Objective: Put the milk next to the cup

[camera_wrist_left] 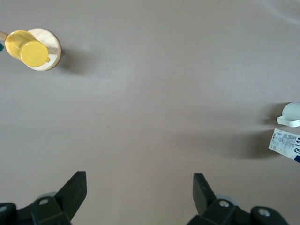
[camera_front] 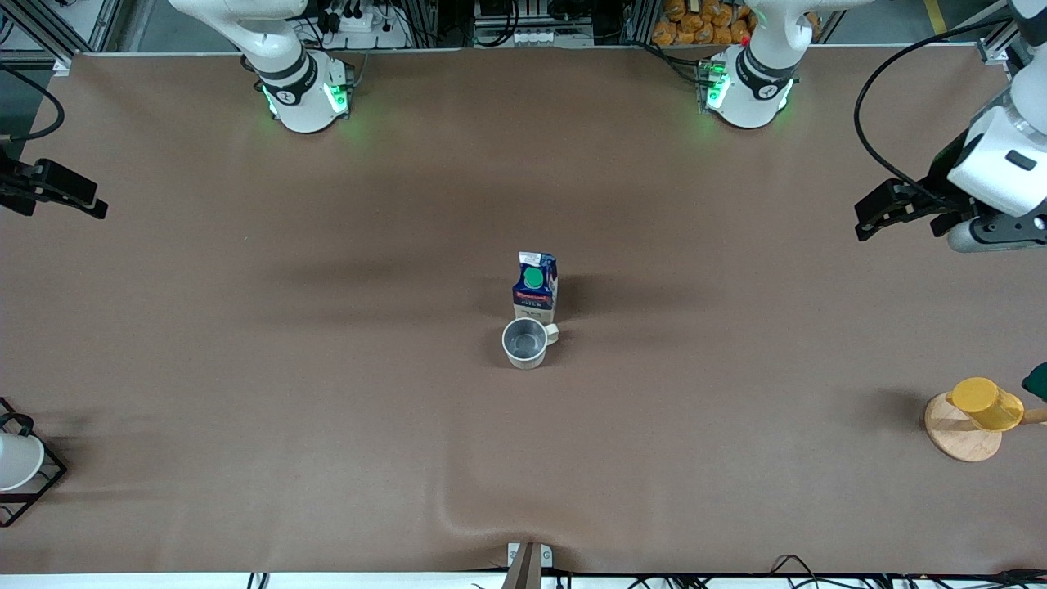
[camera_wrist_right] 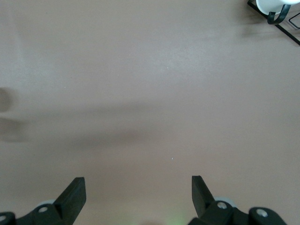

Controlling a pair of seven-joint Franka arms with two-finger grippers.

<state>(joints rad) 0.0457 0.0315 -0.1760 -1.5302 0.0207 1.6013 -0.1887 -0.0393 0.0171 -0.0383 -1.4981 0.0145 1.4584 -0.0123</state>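
The milk (camera_front: 536,286), a dark blue carton with a green cap, stands upright mid-table. The cup (camera_front: 525,343), an off-white mug with a grey inside, stands right beside it, nearer to the front camera. I cannot tell whether they touch. Both show at the edge of the left wrist view, the milk (camera_wrist_left: 286,143) and the cup (camera_wrist_left: 291,115). My left gripper (camera_front: 865,219) (camera_wrist_left: 139,185) is open and empty, up over the left arm's end of the table. My right gripper (camera_front: 96,200) (camera_wrist_right: 138,187) is open and empty over the right arm's end.
A yellow cup (camera_front: 986,403) (camera_wrist_left: 28,47) hangs on a wooden mug stand at the left arm's end. A white cup (camera_front: 16,460) (camera_wrist_right: 274,5) sits in a black wire rack (camera_front: 41,483) at the right arm's end. The brown table cover has a wrinkle (camera_front: 491,523) near its front edge.
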